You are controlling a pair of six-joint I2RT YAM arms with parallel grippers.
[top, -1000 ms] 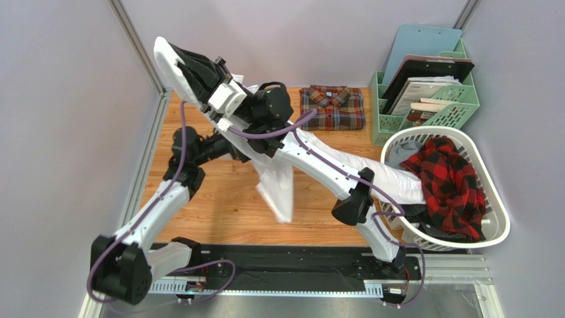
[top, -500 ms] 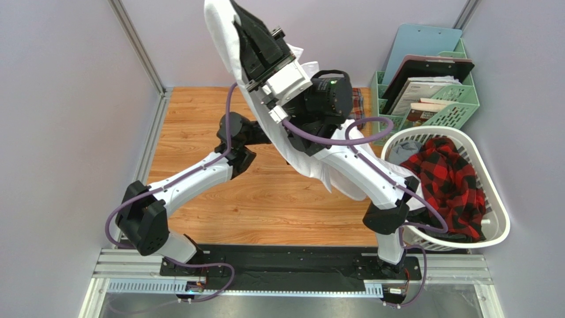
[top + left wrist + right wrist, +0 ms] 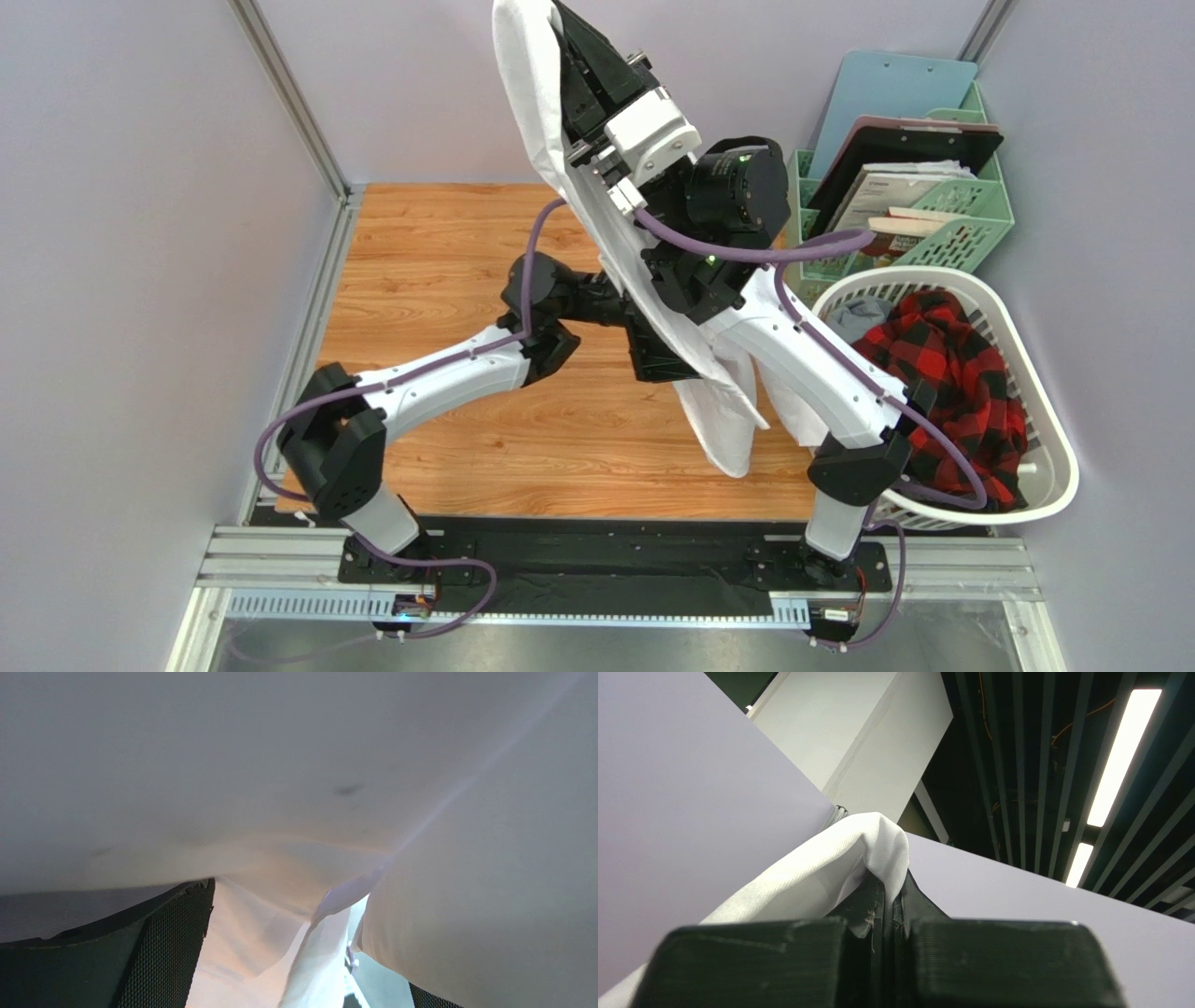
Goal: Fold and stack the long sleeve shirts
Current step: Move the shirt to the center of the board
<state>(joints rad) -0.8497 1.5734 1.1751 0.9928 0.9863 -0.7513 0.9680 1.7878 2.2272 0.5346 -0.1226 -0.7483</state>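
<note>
While the right arm is reaching steeply upward above the back of the wooden counter (image 3: 421, 266), the right pincer (image 3: 575, 39) is clamping tight on a fold of the white shirt (image 3: 723, 420), leaving no gap between its fingers. In the right wrist view the cloth is bunching over the tips of the closed fingers (image 3: 773, 966), with wall panels and ceiling lights showing behind.

From that grip the white shirt is hanging in a long narrow drape. It is running down past the right arm's wrist and forearm and ending in a loose tip over the near right part of the counter. Whether the tip is touching the wood cannot be told.

The left arm is stretching from its base across the counter toward the hanging cloth. The left pincer (image 3: 298, 973) is standing wide, with its mesh-faced fingers (image 3: 165, 952) well apart. White fabric is filling the space ahead of them, and none of it is being pinched. In the overhead view this pincer is mostly hiding where the arm meets the drape.

At the right, a white laundry basket (image 3: 1055, 483) is holding a red and black checked garment (image 3: 954, 378). Behind it a green desk organiser (image 3: 968, 231) is carrying clipboards and papers.
</note>
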